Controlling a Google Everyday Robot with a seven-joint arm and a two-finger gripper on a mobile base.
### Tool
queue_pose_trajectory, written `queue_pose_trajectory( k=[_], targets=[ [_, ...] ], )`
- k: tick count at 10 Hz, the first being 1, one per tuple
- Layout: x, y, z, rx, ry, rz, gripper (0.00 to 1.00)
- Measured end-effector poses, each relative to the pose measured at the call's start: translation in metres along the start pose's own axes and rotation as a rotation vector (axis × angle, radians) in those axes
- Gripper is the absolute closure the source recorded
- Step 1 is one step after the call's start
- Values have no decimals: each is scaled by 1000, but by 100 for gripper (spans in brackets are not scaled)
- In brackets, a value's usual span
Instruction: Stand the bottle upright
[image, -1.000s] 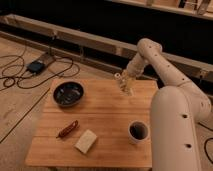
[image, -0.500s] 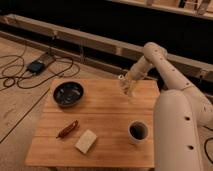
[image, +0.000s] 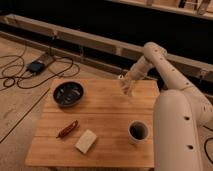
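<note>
The bottle (image: 125, 89) is a small clear, faintly yellowish one at the far right of the wooden table (image: 105, 117). It stands roughly upright with its base at the tabletop. My gripper (image: 127, 80) reaches down from the white arm (image: 150, 57) and is shut on the bottle's upper part. I cannot tell whether the base rests fully on the wood.
A black bowl (image: 68, 93) sits at the far left. A reddish-brown elongated object (image: 67, 129) and a pale block (image: 86, 141) lie near the front left. A white mug (image: 137, 131) stands at the front right, close to my white body (image: 177, 130). Cables (image: 30, 70) lie on the floor.
The arm's elbow has swung slightly to the right. The gripper and the bottle have stayed almost in the same spot at the table's far right.
</note>
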Motion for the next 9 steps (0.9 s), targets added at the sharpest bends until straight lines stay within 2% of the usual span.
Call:
queue_pose_trajectory(
  k=[4, 6, 9],
  targets=[
    [-8, 5, 2, -6, -172, 56, 91],
    [0, 6, 4, 1, -220, 75, 91],
    [10, 3, 6, 32, -290, 90, 91]
  ],
)
